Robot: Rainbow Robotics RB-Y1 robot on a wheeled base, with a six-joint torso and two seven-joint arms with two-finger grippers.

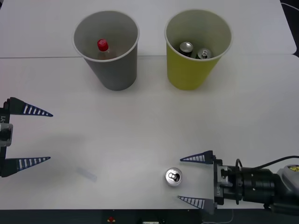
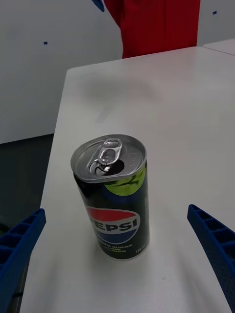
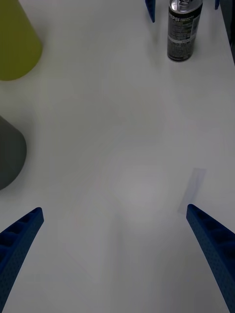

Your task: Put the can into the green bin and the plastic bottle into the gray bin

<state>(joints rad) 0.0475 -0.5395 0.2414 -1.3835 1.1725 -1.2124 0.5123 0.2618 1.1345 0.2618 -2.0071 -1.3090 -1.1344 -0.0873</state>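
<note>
While the can (image 1: pixel 174 177) stands upright near the table's (image 1: pixel 140 135) front edge, I have the right gripper (image 1: pixel 196 179) spread wide just beside it, holding nothing. Grasping comes next, I judge: advance, close, then lift clear of the green bin's (image 1: pixel 192 74) rim at the far side, with open tabletop between. My left gripper (image 1: pixel 33 136) waits open and empty at the left edge.

Overhead front, two low wrist views
</note>
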